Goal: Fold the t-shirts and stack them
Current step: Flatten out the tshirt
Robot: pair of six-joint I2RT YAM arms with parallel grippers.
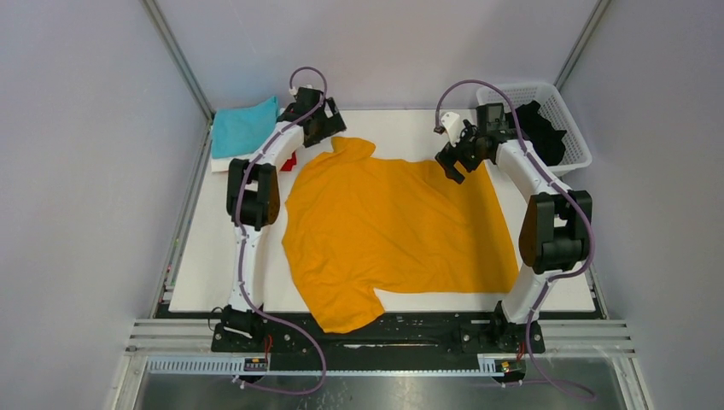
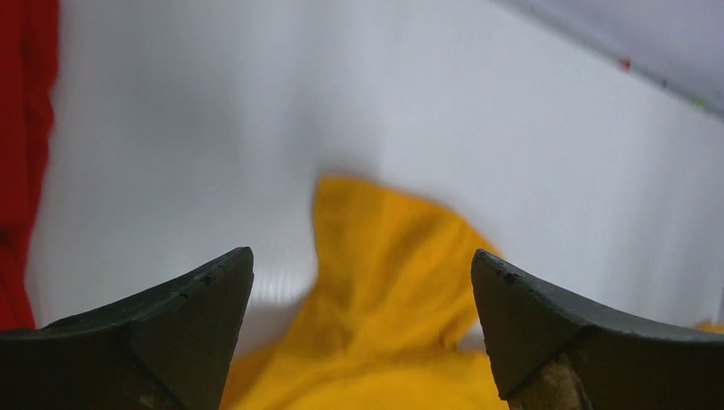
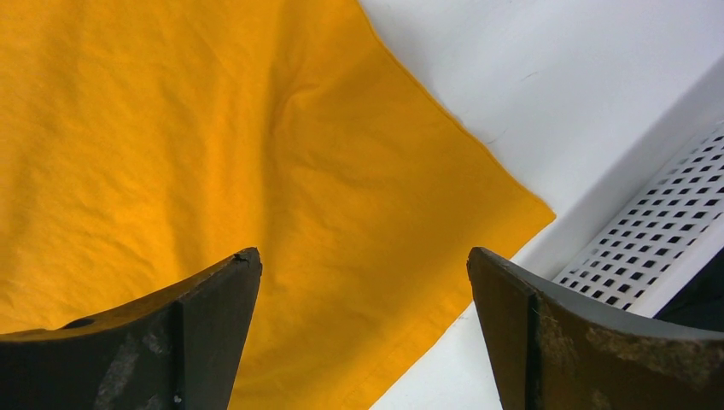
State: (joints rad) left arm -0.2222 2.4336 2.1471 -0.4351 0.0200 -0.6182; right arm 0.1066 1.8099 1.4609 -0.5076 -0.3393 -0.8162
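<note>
A mustard-orange t-shirt [image 1: 397, 226] lies spread flat on the white table. My left gripper [image 1: 323, 130] is open and empty above its far left sleeve [image 2: 384, 256]. My right gripper [image 1: 451, 162] is open and empty above the shirt's far right corner [image 3: 478, 205]. A folded teal shirt [image 1: 243, 126] lies at the far left on a white one [image 1: 224, 162]. A red shirt [image 1: 289, 161] peeks out by the left arm and shows at the left edge of the left wrist view [image 2: 21, 154]. A black shirt [image 1: 536, 128] lies in the basket.
The white lattice basket [image 1: 570, 128] stands at the far right corner; its wall shows in the right wrist view [image 3: 657, 239]. Grey walls enclose the table. A metal rail runs along the near edge by the arm bases.
</note>
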